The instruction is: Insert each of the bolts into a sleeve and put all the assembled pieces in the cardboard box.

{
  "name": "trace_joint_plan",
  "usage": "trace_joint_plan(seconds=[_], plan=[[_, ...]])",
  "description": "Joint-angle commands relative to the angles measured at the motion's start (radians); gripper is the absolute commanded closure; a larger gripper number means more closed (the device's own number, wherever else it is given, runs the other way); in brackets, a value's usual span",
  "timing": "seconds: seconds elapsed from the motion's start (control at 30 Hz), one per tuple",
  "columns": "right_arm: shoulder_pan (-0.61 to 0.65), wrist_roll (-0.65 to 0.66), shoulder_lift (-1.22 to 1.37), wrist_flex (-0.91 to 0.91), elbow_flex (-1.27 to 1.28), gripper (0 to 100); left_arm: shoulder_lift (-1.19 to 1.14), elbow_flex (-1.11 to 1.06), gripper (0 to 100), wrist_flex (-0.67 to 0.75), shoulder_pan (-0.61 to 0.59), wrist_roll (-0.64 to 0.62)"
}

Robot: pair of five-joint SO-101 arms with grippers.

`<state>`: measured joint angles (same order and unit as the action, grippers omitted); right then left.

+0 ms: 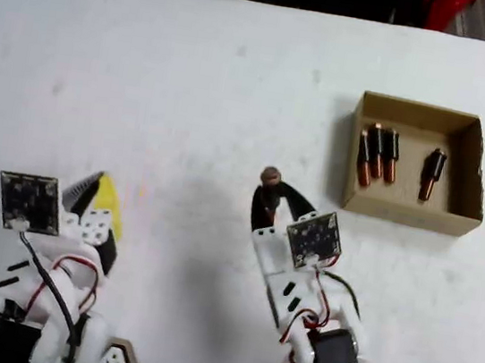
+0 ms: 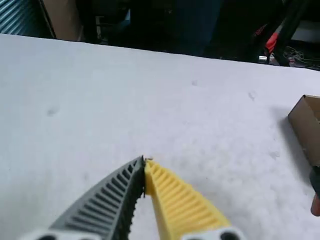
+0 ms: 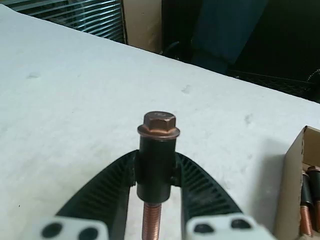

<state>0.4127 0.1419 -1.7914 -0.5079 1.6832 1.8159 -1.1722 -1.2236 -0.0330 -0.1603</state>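
Right gripper point(image 3: 156, 159): clamped on black sleeve point(image 3: 156, 175), bolt point(image 3: 158, 125) seated, upright, near cardboard box point(image 1: 401, 209).
Left gripper point(image 2: 144, 167): closed, empty.
Handling: rigid, light, likely slick; best gripped mid-sleeve.
Box: 4 pieces point(image 1: 377, 155) inside.

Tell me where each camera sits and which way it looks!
High view: fixed above, looking down on the table; both arms show, and the cardboard box lies near the right arm.
Left wrist view: on the left arm's wrist, looking along the shut left gripper across the table.
Right wrist view: on the right arm's wrist, looking along the right gripper, shut on a sleeved bolt.
Shared: all three views catch the cardboard box; the high and right wrist views both show the sleeved bolt.
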Motion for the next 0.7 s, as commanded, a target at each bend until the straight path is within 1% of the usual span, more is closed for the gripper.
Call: trace_joint_plan(seconds=[0.0, 0.27, 0.37, 0.47, 0.67], plan=[[-0.015, -0.002, -0.008, 0.002, 0.006, 98.1, 0.007, 0.040, 98, -0.003, -0.033, 0.006], [-0.015, -0.002, -0.008, 0.002, 0.006, 98.1, 0.007, -0.066, 98, -0.015, -0.076, 0.008], [-0.016, -0.002, -0.008, 0.002, 0.006, 98.1, 0.007, -0.127, 98, -0.015, -0.068, 0.063], [-0.041, -0.002, -0.008, 0.002, 0.006, 98.1, 0.007, -0.206, 98, -0.008, -0.068, 0.091], [-0.087, -0.002, -0.008, 0.002, 0.006, 98.1, 0.007, -0.327, 98, -0.008, -0.068, 0.092]])
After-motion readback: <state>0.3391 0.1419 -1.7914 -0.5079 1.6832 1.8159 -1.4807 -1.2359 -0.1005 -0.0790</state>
